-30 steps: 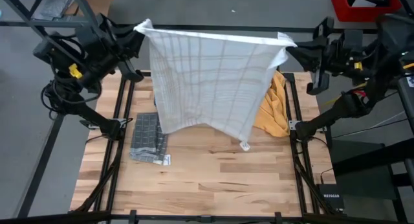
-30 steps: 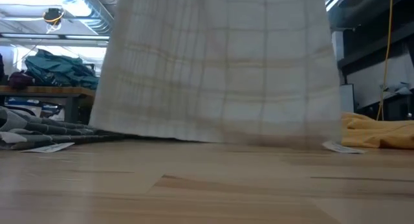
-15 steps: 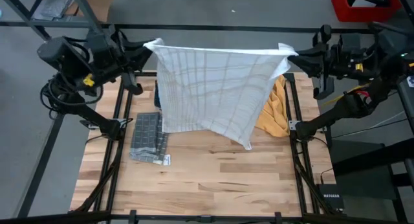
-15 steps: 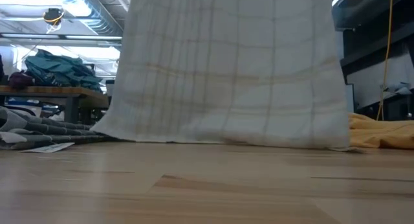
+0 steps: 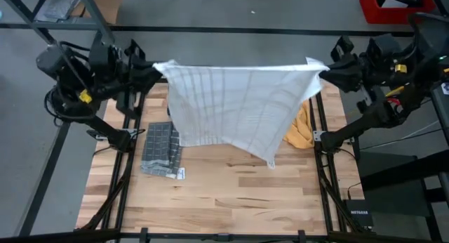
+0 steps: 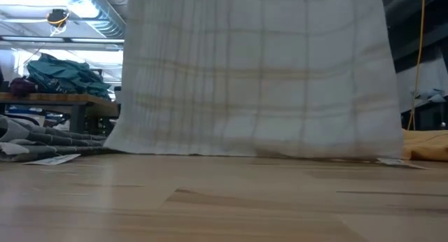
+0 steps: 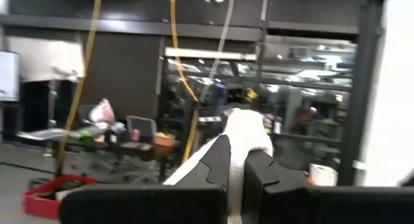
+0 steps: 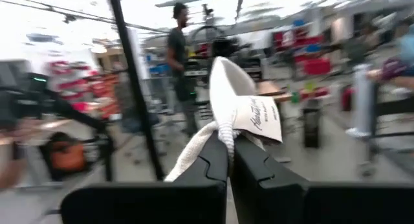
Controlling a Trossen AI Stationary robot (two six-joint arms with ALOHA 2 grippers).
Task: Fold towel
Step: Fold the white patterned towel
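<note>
The white checked towel (image 5: 235, 106) hangs spread between the two arms, held up by its two top corners so that its own weight pulls it flat — a sensible way to get a clean sheet before laying it down for a fold. The left pincer (image 5: 156, 69) is clamped on the corner at the towel's left end, and the right pincer (image 5: 324, 69) is clamped on the opposite corner; in the right wrist view the cloth and its sewn label bunch up out of the closed fingers (image 8: 217, 162), and the left wrist view shows the same pinch on a tuft of white fabric.

The top edge runs taut and nearly level over the far part of the table (image 5: 231, 201), which keeps the cloth from sagging in the middle. The lower edge is uneven: one bottom corner droops lower than the rest. From the low view the hem seems to be brushing the table, though whether it rests there or hangs just clear is hard to tell.

A grey folded cloth (image 5: 160, 149) lies on the table by the left arm, and a yellow cloth (image 5: 302, 127) sits partly behind the towel near the right arm — both apart from the work.
</note>
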